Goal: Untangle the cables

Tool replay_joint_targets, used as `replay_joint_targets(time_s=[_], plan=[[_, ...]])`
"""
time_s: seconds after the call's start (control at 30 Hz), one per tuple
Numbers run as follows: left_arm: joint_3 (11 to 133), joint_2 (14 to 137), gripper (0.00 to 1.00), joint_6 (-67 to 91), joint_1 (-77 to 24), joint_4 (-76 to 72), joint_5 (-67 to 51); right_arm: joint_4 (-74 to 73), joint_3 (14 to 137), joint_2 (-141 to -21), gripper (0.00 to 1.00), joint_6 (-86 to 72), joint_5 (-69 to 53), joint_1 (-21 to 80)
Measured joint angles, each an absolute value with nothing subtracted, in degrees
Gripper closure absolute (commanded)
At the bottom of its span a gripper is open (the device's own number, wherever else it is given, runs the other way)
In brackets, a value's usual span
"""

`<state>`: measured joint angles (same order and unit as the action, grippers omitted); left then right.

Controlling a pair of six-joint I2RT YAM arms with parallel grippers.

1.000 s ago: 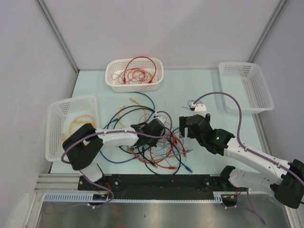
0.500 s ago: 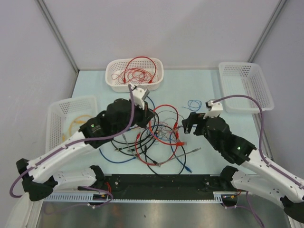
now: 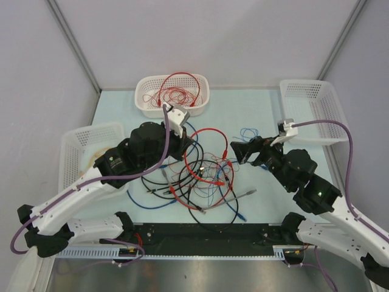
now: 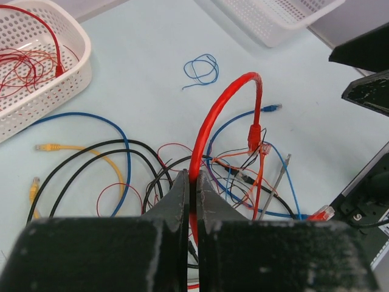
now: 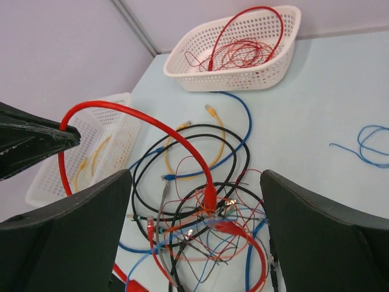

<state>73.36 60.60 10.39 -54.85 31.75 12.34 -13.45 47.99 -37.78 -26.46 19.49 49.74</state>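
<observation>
Pressed together, the left pincer [image 4: 191, 182] pinches a thick red cable [image 4: 206, 121]. The cable rises from between the jaws in a tall arch, and its plug hangs down into the tangle [image 3: 203, 182] just ahead of and below the tips. The right pincer [image 5: 194, 176] faces it from the other side of that tangle. Its fingers are spread wide and it holds nothing, with the red arch standing in front of its open mouth.

Judging from how things lie, some of the sorting looks done:

- **Far basket:** beyond the left pincer, the far basket [image 3: 140, 100] holds a heap of thin red wires [image 3: 173, 94], with one red loop sticking up over the rim.
- **Side basket:** out to the left pincer's own left, the side basket [image 3: 70, 161] holds a yellow cable [image 3: 100, 159].
- **Loose wire:** a thin blue wire [image 3: 248, 132] lies coiled by itself on the counter [image 3: 243, 109], just past the right pincer's tips and free of everything else.
- **Third basket:** a third basket [image 3: 328, 131] sits behind and outside the right pincer, and no cable shows in it.

Most of the work seems to be left. Between the two pincers, black, blue, red, grey and yellow strands cross over and under one another in one knot. Long black loops and a blue cable trail out of it toward the left pincer's side. The red cable is lifted but not yet free, since its hanging end dips among thin orange-red and blue wires. I would put the task at an early-to-middle stage, with this one cable being drawn out and many more to separate.
</observation>
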Motion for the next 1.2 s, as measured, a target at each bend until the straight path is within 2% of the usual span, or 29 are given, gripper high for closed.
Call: replay_joint_targets(time_s=[0.33,0.4,0.43,0.47,0.53,0.57,0.6,0.67,0.7,0.73,0.77,0.8,0.83,0.87,1.2], plan=[[71.66,60.23,1.00,10.17,-54.85,31.44,10.04,-9.13,48.47,-49.78,0.13,-20.67,14.59,49.65],[71.66,60.07,1.00,10.04,-54.85,31.44,9.80,-8.08,48.47,-51.75,0.21,-19.53,14.74,49.65],[71.66,59.99,1.00,10.02,-54.85,31.44,9.76,-7.64,48.47,-52.53,0.29,-19.14,14.98,49.65],[71.66,59.94,1.00,10.02,-54.85,31.44,9.72,-7.01,48.47,-53.41,0.47,-18.70,15.51,49.65],[71.55,59.79,1.00,10.02,-54.85,31.44,9.65,-5.91,48.47,-55.07,0.71,-17.80,16.47,49.63],[71.35,59.66,1.00,10.02,-54.85,31.38,9.65,-5.34,48.47,-55.64,0.95,-17.74,16.93,49.63],[71.07,59.48,0.98,10.04,-54.85,31.38,9.65,-4.69,48.47,-55.92,1.00,-17.63,17.23,49.63],[70.28,59.29,0.86,10.07,-54.85,30.87,9.43,-2.87,48.47,-55.90,1.00,-17.32,17.47,49.71],[69.76,59.24,0.57,10.15,-54.85,30.50,9.45,-2.04,48.51,-55.81,1.00,-17.23,17.56,49.91],[69.41,59.22,0.43,10.26,-54.85,30.39,9.52,-1.76,48.60,-55.72,1.00,-17.23,17.69,49.91],[68.97,59.18,0.33,10.76,-54.85,30.15,9.96,-1.85,49.01,-55.70,1.00,-17.23,18.22,49.82],[68.58,59.16,0.09,10.85,-54.85,30.17,10.28,-1.89,49.41,-55.70,1.00,-17.23,18.50,49.74],[68.07,59.13,0.04,11.53,-54.85,30.20,10.72,-2.52,50.57,-55.72,1.00,-17.26,18.90,49.69],[67.61,59.13,0.00,11.62,-54.85,30.22,11.18,-2.70,51.57,-55.72,1.00,-17.26,19.11,49.67],[63.18,56.51,0.00,16.19,-54.85,29.41,19.97,-8.43,65.95,-55.72,1.00,-16.60,24.60,50.13]])
